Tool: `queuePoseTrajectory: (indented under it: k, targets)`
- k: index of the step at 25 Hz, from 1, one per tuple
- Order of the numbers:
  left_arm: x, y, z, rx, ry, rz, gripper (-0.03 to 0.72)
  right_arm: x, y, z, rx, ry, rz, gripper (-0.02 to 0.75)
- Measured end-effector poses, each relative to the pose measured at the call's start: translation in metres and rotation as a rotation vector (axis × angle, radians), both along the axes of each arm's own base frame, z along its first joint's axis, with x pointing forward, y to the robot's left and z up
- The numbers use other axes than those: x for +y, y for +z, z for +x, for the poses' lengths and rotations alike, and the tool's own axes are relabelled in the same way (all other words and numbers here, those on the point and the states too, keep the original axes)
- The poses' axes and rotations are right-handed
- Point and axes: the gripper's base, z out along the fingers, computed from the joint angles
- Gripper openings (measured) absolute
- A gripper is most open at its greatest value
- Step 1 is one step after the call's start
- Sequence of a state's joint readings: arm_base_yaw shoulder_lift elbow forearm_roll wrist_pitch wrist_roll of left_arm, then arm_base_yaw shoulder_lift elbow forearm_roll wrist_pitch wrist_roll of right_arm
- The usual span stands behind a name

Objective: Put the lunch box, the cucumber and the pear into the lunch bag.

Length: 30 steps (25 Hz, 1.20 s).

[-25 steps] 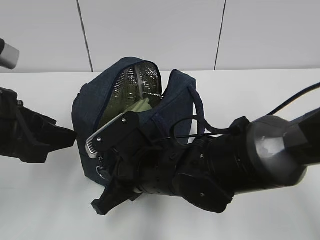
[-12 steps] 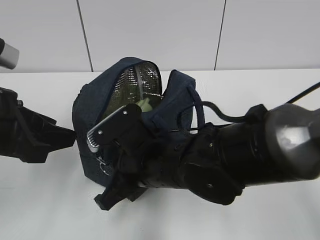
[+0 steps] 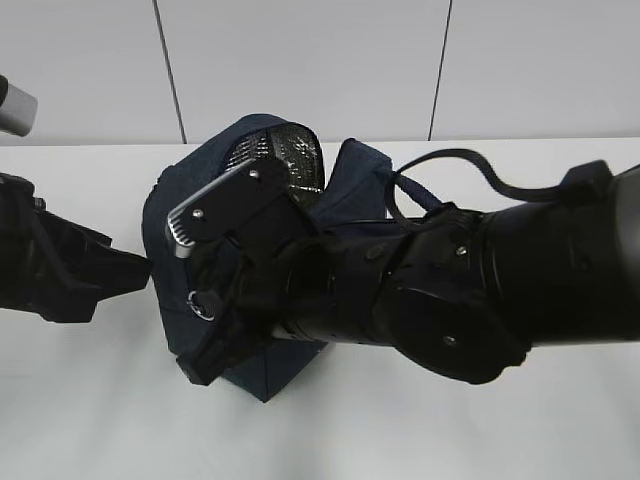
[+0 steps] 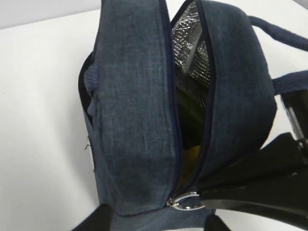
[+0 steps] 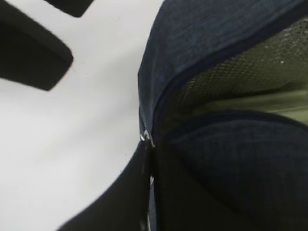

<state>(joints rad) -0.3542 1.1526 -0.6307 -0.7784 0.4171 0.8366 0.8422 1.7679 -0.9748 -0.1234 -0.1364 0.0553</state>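
From the outside camera I see the bag point(image 3: 265, 250) standing on the white worktop point(image 3: 90, 420), its top open and the shiny lining showing. My right end effector point(image 3: 205, 345) is pressed together low at the front of the bag, by the ring point(image 3: 203, 303) of the zipper. I think it pinches the zipper there so it can pull.

My left end effector point(image 3: 135, 270) waits just beside the bag's left side, maybe to keep it from sliding.

The left wrist camera shows the bag's opening and, at the bottom edge, the dark tips, spread apart, holding nothing. Deep in the gap I see something yellow, maybe the pear point(image 4: 191, 153).

The right wrist camera looks into the opening. The pale green inside may be the box point(image 5: 260, 103). I cannot see the cucumber.
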Motion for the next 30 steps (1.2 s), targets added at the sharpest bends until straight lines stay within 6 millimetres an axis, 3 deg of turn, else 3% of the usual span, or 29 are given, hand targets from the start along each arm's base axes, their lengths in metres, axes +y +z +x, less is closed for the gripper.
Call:
queuePoseTrajectory:
  k: [9, 26, 30]
  targets:
    - [-0.001, -0.005, 0.003, 0.018, 0.004, 0.009, 0.348, 0.006, 0.032, 0.006, -0.068, 0.006, 0.06, 0.0]
    - [-0.001, -0.008, 0.007, 0.005, 0.006, 0.028, 0.342, 0.009, 0.067, 0.007, -0.186, 0.046, 0.095, 0.0]
    - [-0.001, -0.008, 0.007, 0.003, 0.005, 0.029, 0.342, 0.008, 0.066, 0.007, -0.171, 0.044, 0.063, 0.0]
